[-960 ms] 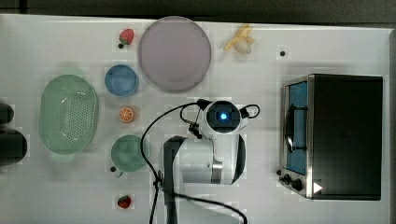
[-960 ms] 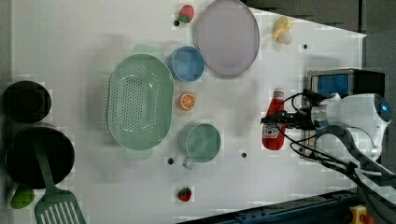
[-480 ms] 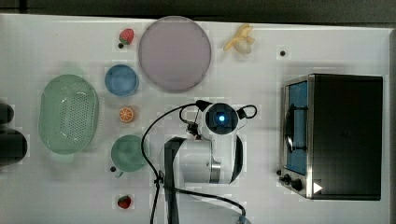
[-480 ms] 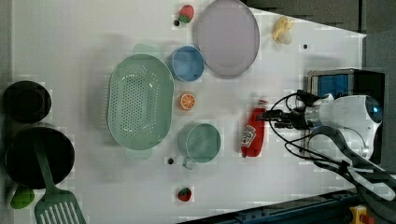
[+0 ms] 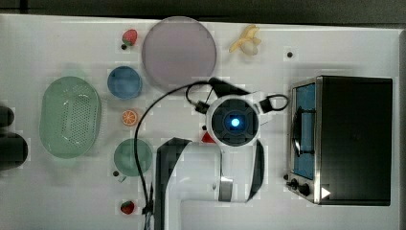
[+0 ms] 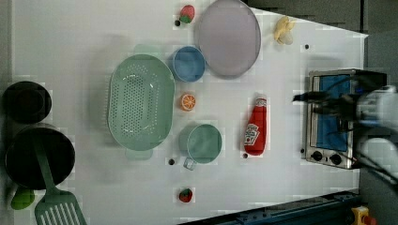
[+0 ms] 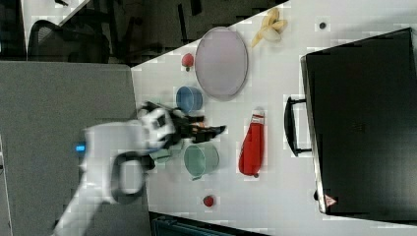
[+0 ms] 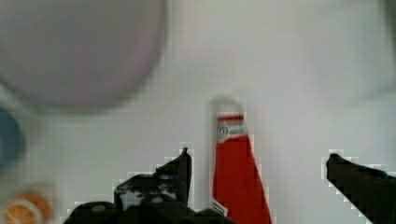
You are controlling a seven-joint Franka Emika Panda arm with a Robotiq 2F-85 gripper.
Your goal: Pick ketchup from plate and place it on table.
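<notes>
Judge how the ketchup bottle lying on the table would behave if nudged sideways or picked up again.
The ketchup lies on its side on the table, so a sideways nudge would probably roll it. Its tapering shape suggests it would curve, not run straight. It looks like smooth plastic, likely light and somewhat slippery.

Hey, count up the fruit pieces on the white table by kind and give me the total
Strawberries: 2, one by the plate, the other near the green cup
Banana: 1
Orange slice: 1
Total: 4
</notes>
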